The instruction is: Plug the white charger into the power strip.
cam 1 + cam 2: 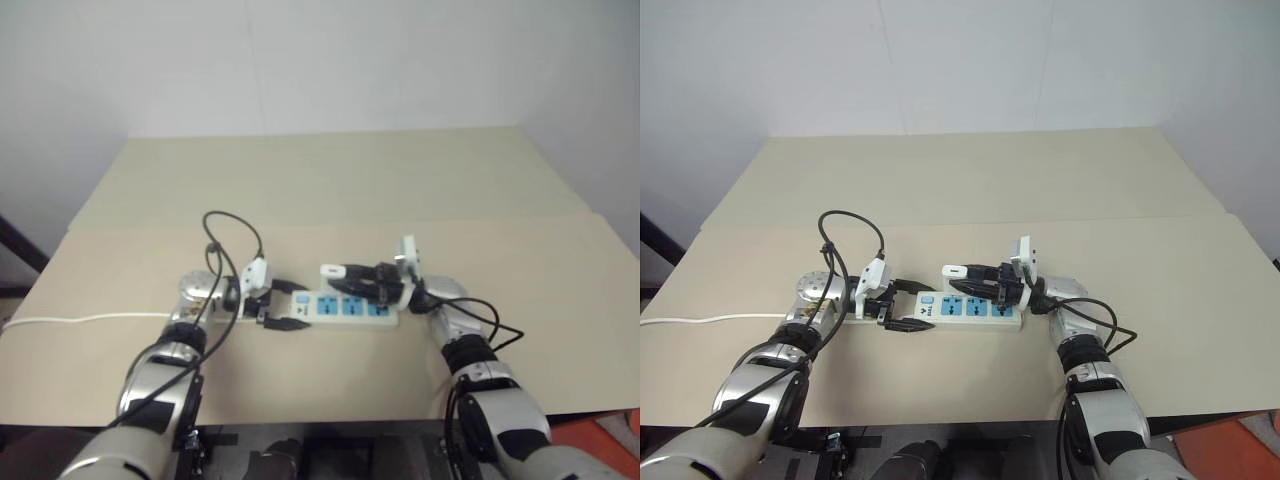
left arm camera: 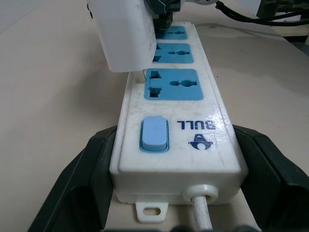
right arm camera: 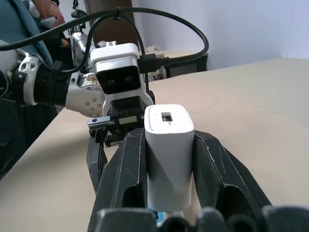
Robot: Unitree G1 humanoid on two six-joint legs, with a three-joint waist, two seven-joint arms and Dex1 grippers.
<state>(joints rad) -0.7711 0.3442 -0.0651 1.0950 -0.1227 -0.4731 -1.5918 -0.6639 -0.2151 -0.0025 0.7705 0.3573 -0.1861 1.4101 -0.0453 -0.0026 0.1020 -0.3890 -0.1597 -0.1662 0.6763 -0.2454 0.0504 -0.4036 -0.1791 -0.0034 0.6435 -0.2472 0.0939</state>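
1. Head views: long flat white power strip (image 1: 970, 308) with blue outlet faces lies on the tan table (image 1: 970, 190). Left gripper (image 1: 908, 305) straddles its switch end, jaws wide, likely to steady it.
2. Left wrist view: small white boxy charger (image 2: 124, 34) hovers over the outlets; its prongs are barely visible.
3. Right wrist view: right gripper (image 3: 169, 159) clamps the charger; the outlets are hidden.
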